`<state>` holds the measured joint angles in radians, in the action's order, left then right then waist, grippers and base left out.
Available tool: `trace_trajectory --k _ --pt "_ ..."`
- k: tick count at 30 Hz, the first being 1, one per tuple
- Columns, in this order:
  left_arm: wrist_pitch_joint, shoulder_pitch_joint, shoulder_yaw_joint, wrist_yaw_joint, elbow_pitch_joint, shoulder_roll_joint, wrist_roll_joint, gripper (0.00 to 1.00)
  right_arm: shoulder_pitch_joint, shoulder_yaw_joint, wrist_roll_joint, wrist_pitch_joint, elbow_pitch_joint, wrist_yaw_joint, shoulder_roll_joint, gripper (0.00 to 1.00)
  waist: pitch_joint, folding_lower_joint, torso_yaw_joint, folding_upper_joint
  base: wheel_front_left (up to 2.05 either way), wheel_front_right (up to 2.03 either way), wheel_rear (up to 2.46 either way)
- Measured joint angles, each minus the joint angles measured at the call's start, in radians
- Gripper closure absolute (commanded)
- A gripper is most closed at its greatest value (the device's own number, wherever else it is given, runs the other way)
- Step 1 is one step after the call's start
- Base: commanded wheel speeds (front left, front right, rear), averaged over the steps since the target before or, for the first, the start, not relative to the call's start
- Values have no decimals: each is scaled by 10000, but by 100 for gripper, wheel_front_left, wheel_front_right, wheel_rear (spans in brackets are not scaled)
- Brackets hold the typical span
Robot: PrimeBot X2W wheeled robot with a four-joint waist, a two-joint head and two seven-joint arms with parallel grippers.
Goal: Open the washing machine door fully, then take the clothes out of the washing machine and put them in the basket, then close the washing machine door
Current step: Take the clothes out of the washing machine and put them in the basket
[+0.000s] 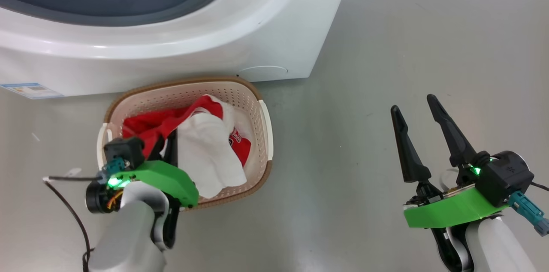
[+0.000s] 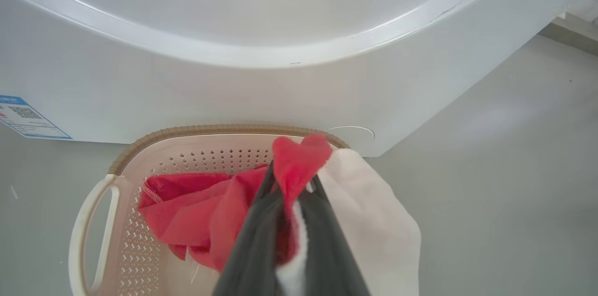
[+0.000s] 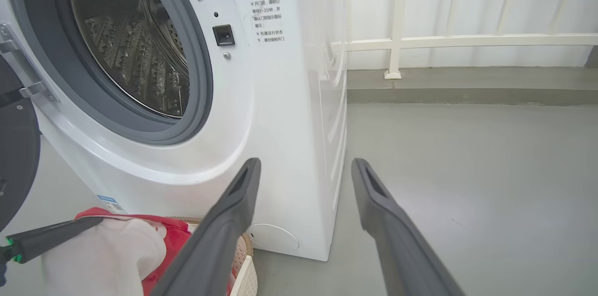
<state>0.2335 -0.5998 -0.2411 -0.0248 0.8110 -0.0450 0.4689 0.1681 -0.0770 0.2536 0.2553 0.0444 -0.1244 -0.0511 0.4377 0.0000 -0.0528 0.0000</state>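
basket [image 1: 180,84] lengthwise along washing machine [image 1: 257,27], holding clothes [image 1: 210,147]

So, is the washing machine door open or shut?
Open: the washing machine door is swung aside, leaving the gasket and steel drum uncovered.

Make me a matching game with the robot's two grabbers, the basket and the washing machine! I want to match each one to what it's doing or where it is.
Things:
1. left gripper
2. right gripper
3. basket
4. washing machine

Places and states:
A. open, with nothing between its fingers
B. shut on the red and white clothes
C. on the floor, just in front of the big white machine
D. its steel drum shows through the round opening

Right pairs: 1-B, 2-A, 3-C, 4-D
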Motion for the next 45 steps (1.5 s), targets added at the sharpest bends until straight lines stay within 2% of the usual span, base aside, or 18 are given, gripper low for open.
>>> trace_trajectory --k 6,18,27,41,42,43,45 --pt "148 -1244 -94 81 2295 88 21 100 219 -117 0 0 115 0 0 0 342 0 -203 0 0 0 0" --pt "159 -2415 -115 -27 4257 209 21 100 535 -412 109 0 159 0 2 0 1019 0 -665 0 0 0 0" --pt "161 -2506 -138 -198 4688 -115 4 100 830 -518 290 0 138 0 0 0 1499 0 -995 0 0 0 0" --pt "86 -2634 -36 -199 4846 -132 414 100 1030 -608 372 0 194 0 2 0 1698 0 -1140 0 0 0 0" --pt "86 -2635 -6 -198 4851 -107 464 85 1030 -608 372 0 203 0 2 0 1669 0 -1127 0 0 0 0" --pt "84 -2637 46 -192 4855 -77 529 66 1030 -608 372 0 209 0 2 0 1639 0 -1113 0 0 0 0" --pt "86 -2643 102 -146 4859 -31 619 40 1030 -602 372 0 226 0 2 0 1571 0 -1079 0 0 0 0"
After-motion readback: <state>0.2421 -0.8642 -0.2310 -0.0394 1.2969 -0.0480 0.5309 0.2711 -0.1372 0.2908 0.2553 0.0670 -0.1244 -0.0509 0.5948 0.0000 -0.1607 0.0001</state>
